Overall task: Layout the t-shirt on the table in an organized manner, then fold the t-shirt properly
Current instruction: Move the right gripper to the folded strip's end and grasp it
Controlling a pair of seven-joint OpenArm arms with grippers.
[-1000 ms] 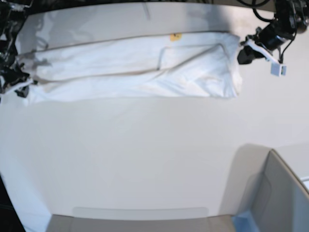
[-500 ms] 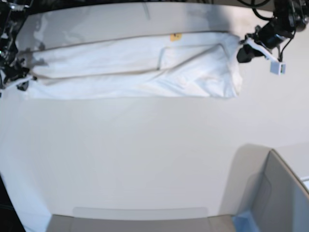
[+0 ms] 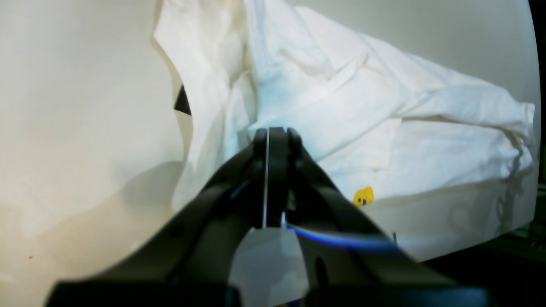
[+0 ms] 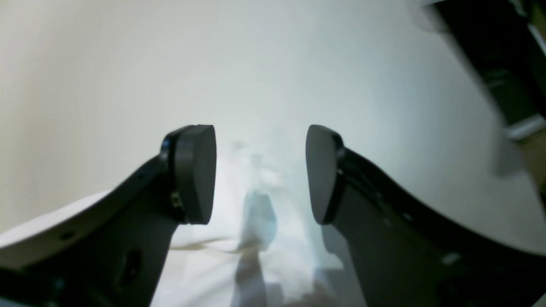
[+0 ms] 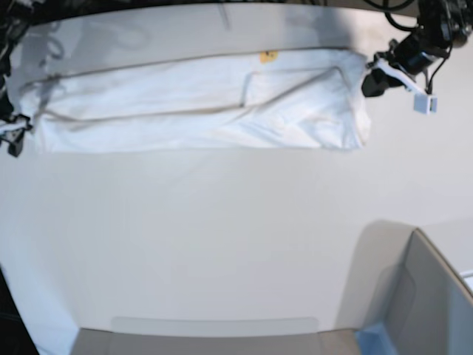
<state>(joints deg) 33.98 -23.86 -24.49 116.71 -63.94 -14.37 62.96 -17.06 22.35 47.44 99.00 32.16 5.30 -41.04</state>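
The white t-shirt [image 5: 199,103] lies as a long folded band across the far part of the table [image 5: 222,237], with a small yellow print [image 5: 268,55] showing at its far edge. My left gripper [image 5: 367,81] is at the band's right end. In the left wrist view it [image 3: 273,134] is shut, holding nothing, above the t-shirt [image 3: 384,128]. My right gripper [image 5: 13,137] is at the band's left end. In the right wrist view it [image 4: 260,170] stands open above the t-shirt [image 4: 256,256], holding nothing.
A grey bin [image 5: 429,296] with a blue corner [image 5: 373,340] stands at the near right. A flat grey panel [image 5: 214,329] lies along the near edge. Dark equipment borders the table at the far left and far right.
My right gripper has opened and let go of the shirt's left end, drawing away to the left. That end now lies flat. The left gripper has stayed put.
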